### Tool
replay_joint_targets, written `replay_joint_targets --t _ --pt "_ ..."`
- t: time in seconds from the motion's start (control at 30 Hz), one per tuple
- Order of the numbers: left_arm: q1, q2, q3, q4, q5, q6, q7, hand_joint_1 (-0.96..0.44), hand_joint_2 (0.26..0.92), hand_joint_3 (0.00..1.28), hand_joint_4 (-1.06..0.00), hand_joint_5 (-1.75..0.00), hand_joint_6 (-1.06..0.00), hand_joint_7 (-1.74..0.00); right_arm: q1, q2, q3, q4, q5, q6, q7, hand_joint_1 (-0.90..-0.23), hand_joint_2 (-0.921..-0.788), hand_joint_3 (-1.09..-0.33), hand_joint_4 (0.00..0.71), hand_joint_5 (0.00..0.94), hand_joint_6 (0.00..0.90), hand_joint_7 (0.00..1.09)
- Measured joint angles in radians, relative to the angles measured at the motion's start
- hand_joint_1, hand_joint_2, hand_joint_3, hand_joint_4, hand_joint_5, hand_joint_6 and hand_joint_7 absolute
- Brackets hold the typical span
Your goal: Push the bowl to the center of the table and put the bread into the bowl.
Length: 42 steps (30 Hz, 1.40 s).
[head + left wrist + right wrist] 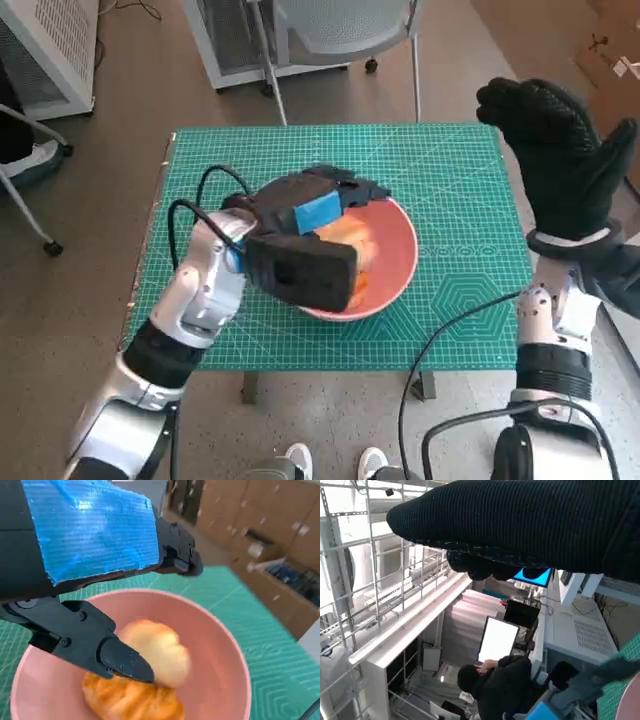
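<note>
Bread (150, 675) is sitting in the bowl (405, 262), and the bowl's on the green mat (455, 180) pretty much mid-table, so to me both halves of the task look about done.

Left hand (310, 212) hangs right over the bowl. In the left wrist view its fingers (120, 657) are apart with nothing between them; the lower one points down at the bread from just above, maybe brushing it, can't say for sure. The bread looks like a paler lump (160, 650) leaning on a browner piece. One loaf or two, I can't tell.

What matters for the next move: the bread lies straight under the left hand, slightly toward the fingertips, with the bowl wall all round it. So I'd guess the clean exit is up, not sideways, or a finger could hook the rim and drag the bowl off centre.

Right hand (555, 150) is well off, lifted above the table's right edge, fingers spread, holding nothing. Left is obviously the nearer one. A person (502, 682) sits in the background of the right wrist view.
</note>
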Motion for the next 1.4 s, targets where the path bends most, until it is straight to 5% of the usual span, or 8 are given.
replay_joint_targets --t 0.43,0.9,1.4 --pt "0.033 0.016 0.159 0.035 -0.236 -0.143 0.010 -0.64 0.916 0.04 0.00 0.00 -0.18 -0.02 -0.034 -0.002 -0.001 0.016 0.015 0.005 0.027 -0.645 -0.921 -0.741 0.344 0.005 0.444 0.00" --pt "0.094 -0.077 0.459 -0.015 -0.672 -0.265 0.071 -0.64 0.921 0.36 0.00 0.00 -0.17 -0.02 -0.068 -0.013 0.002 0.013 0.015 0.022 0.024 -0.673 -0.921 -0.722 0.354 0.007 0.430 0.00" --pt "0.157 -0.141 0.503 -0.115 -0.727 -0.293 0.182 -0.66 0.921 0.41 0.00 0.00 -0.13 -0.01 -0.130 -0.004 0.022 0.032 -0.032 -0.004 -0.036 -0.661 -0.921 -0.717 0.335 0.000 0.431 0.00"
